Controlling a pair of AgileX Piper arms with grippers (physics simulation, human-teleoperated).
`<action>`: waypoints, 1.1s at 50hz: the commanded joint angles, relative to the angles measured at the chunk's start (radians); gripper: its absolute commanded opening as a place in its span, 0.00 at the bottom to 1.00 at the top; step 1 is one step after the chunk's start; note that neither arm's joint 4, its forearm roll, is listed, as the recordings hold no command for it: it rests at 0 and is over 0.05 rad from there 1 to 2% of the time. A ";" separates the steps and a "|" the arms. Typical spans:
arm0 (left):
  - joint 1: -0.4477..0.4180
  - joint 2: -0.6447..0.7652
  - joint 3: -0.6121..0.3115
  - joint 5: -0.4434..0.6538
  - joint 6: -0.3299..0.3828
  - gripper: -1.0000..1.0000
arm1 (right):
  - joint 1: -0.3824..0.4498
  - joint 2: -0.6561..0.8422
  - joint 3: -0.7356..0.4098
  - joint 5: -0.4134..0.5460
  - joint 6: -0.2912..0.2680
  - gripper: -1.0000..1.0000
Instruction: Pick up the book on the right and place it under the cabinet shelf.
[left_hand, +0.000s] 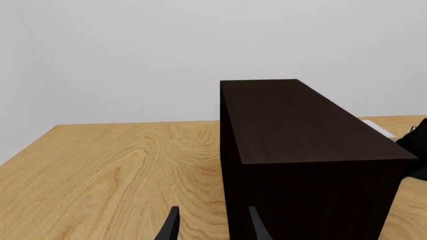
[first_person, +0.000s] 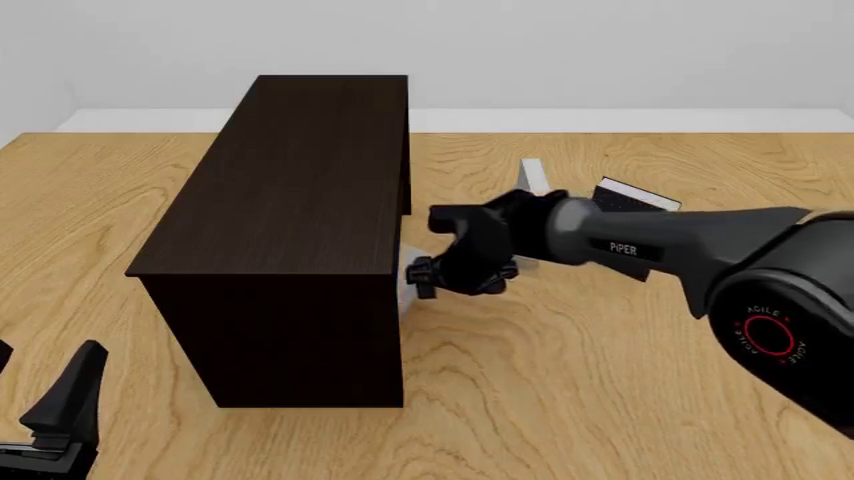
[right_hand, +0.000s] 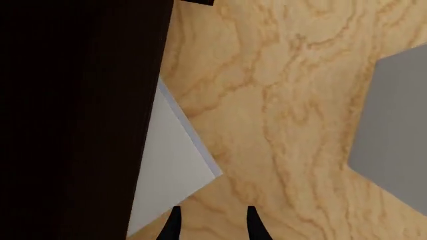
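Showing one cabinet shelf (first_person: 287, 200), one book (right_hand: 170, 170) underneath

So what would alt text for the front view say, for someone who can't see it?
A black robot arm's right gripper reaches in beside a long dark brown wooden cabinet on a light wooden table, where a thin light-grey book pokes out at the cabinet's base. The left gripper waits at the near left corner.
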 joint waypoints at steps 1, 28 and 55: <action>0.000 0.000 0.001 0.001 0.000 1.00 | -0.067 0.055 -0.070 0.018 0.066 1.00; 0.000 0.000 0.012 -0.010 0.000 1.00 | -0.120 -0.125 0.115 -0.041 0.054 1.00; 0.000 0.000 0.003 0.003 -0.001 1.00 | -0.111 -0.431 0.294 -0.037 0.057 1.00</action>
